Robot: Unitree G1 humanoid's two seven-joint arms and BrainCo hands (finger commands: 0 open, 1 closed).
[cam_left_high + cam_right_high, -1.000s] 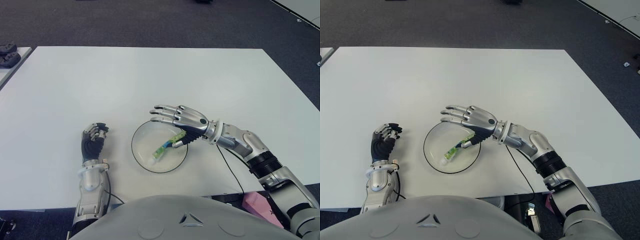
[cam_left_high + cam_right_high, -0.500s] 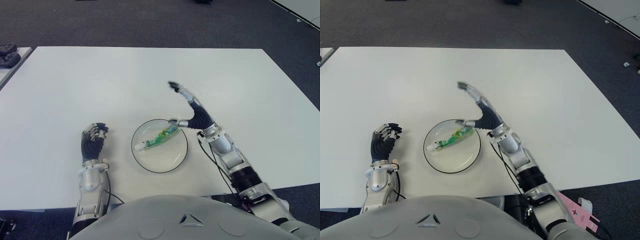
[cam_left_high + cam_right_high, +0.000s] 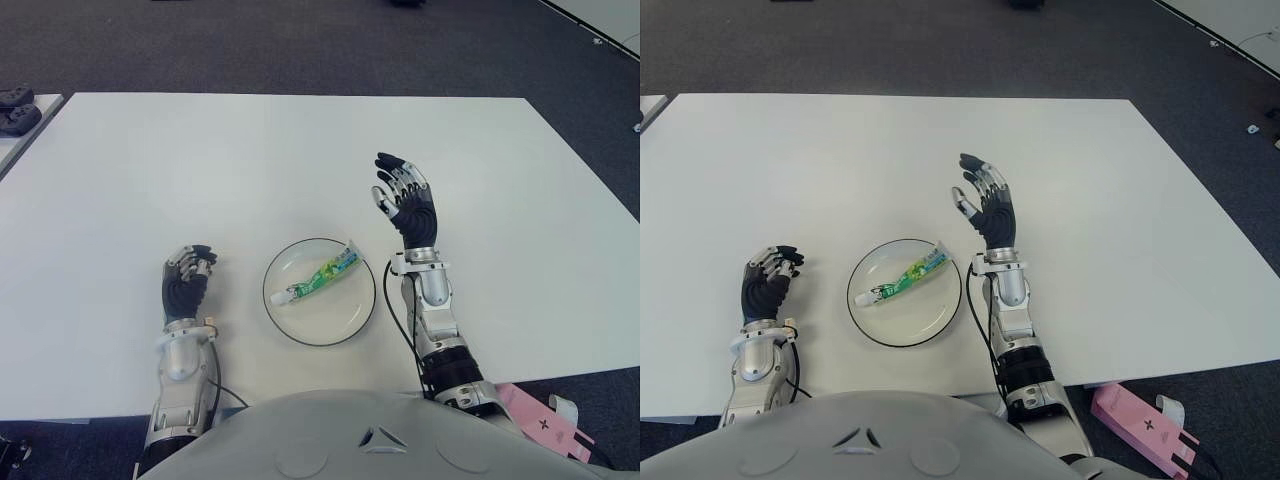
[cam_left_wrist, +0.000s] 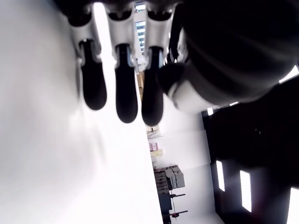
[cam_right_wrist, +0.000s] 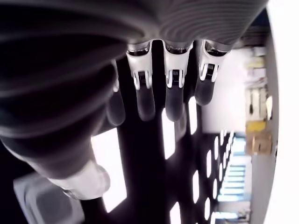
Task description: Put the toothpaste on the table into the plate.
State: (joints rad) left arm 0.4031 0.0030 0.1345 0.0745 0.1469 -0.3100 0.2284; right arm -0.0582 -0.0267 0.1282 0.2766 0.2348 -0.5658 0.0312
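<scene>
The green and white toothpaste tube [image 3: 322, 276] lies slantwise inside the clear round plate [image 3: 333, 322] near the table's front edge. My right hand [image 3: 402, 196] stands upright to the right of the plate, apart from it, palm facing left, open. Its own wrist view shows the fingers [image 5: 172, 95] extended with nothing between them. My left hand [image 3: 188, 274] shows to the left of the plate, shut and holding nothing; its fingers [image 4: 122, 91] are curled over the white tabletop.
The white table [image 3: 250, 160] stretches wide behind the plate. A pink box [image 3: 1143, 427] lies on the floor off the front right corner. Dark objects [image 3: 15, 108] sit on another surface at the far left.
My right hand let go of the toothpaste over the plate, then drew back to the right and turned upright. The tube now lies in the plate. The left hand has not moved.
</scene>
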